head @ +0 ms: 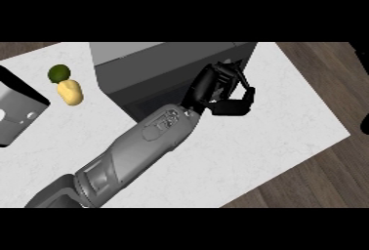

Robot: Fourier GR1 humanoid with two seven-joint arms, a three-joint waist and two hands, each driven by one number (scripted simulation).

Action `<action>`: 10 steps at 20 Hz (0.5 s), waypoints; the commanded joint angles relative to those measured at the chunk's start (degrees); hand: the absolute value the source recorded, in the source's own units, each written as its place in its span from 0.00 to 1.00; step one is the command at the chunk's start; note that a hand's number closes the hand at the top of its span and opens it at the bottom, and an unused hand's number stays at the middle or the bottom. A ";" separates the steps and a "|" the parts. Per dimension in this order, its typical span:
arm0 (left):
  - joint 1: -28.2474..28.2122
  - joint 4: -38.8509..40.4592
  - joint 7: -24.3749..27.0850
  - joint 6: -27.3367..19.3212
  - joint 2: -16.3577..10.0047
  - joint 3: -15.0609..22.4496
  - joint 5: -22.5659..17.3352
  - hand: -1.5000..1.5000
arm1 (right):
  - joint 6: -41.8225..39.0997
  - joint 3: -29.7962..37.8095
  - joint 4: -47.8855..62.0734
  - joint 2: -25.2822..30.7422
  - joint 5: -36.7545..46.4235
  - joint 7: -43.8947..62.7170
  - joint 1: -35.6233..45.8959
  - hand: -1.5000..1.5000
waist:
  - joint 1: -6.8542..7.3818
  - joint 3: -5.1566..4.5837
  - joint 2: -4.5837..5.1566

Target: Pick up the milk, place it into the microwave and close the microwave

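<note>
Can't spot the milk anywhere, guessing already inside the microwave (158, 73). Left hand (216, 90) curled around nothing, sitting at the microwave's right front corner, looks well placed for shutting it.

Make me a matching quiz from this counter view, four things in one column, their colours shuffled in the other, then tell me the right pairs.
Things:
1. round fruit at the counter's left
2. potato just below that fruit
3. microwave
4. robot hand at the microwave's right corner

Colours:
A. dark grey
B. black
C. green
D. pale yellow

Pairs: 1-C, 2-D, 3-A, 4-B.
</note>
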State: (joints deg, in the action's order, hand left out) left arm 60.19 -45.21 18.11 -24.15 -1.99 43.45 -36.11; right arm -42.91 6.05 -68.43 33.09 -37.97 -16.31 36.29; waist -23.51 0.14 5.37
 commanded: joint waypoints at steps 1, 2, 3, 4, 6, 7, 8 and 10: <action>4.00 2.22 0.10 0.08 1.89 0.52 -0.84 1.00 | -1.08 0.35 0.46 0.90 -0.76 0.31 1.58 0.00 | -1.01 0.13 0.67; 4.59 2.50 -0.12 -0.41 1.89 0.05 -1.06 1.00 | -1.62 0.33 0.37 1.34 -0.91 0.53 1.28 0.00 | -1.82 0.20 0.62; 4.17 2.29 0.11 -1.04 1.88 0.53 -1.21 1.00 | -1.41 0.26 0.49 1.55 -1.05 1.08 2.17 0.00 | -1.56 0.12 0.69; 4.05 1.98 0.44 -1.70 1.88 0.91 -1.28 1.00 | -1.50 0.40 0.73 1.72 -1.06 1.07 1.99 0.00 | -2.16 0.20 0.80; 3.75 1.81 0.56 -2.46 1.86 1.05 -1.86 1.00 | -2.02 0.40 0.85 2.07 -1.49 1.41 2.67 0.00 | -2.06 0.20 0.92; 4.14 1.61 0.96 -2.79 1.86 1.28 -1.71 1.00 | -2.43 0.51 0.92 2.64 -1.42 1.52 2.47 0.00 | -2.39 0.24 0.72; 3.84 1.86 0.73 -2.85 1.85 1.44 -2.03 1.00 | -2.46 0.34 0.64 2.85 -1.39 1.84 3.37 0.00 | -2.06 0.17 0.86; 3.92 1.43 1.35 -3.59 1.85 1.49 -2.36 1.00 | -2.24 0.91 1.29 3.11 -1.71 1.81 3.90 0.00 | -2.05 0.22 1.18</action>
State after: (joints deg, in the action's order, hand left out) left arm 59.79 -46.45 19.76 -28.48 -2.90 44.50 -38.26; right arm -44.33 6.55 -67.66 35.42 -39.32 -14.49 39.07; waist -24.65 0.28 5.68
